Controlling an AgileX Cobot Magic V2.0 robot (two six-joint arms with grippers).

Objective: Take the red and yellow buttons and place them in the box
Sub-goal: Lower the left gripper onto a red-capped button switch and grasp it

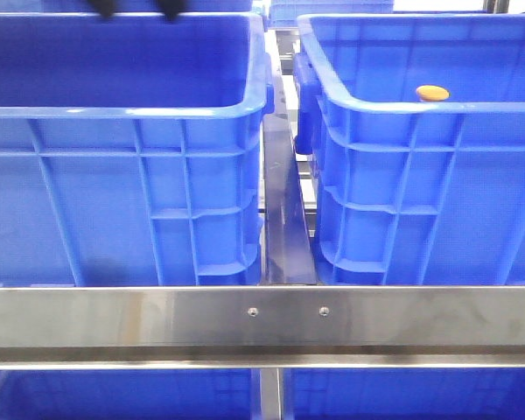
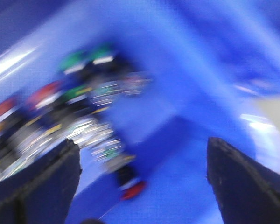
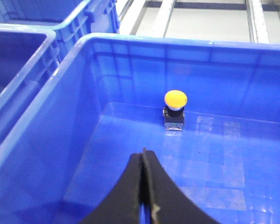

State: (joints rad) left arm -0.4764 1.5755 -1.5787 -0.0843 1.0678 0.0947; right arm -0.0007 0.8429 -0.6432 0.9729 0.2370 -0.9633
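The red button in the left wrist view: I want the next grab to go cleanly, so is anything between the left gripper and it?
Nothing visible. The left gripper is open, and the red button lies at the lower end of the blurred pile of buttons, right up against the others.

We can't make out much in the left wrist shot, it's all motion blur: pile of buttons (image 2: pixel 70 107) smeared. Yellow button (image 1: pixel 432 93) half hidden behind the right box (image 1: pixel 420 175) rim.

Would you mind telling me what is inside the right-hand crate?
One yellow button stands upright on the right crate's floor near the far wall. The shut right gripper hides some floor.
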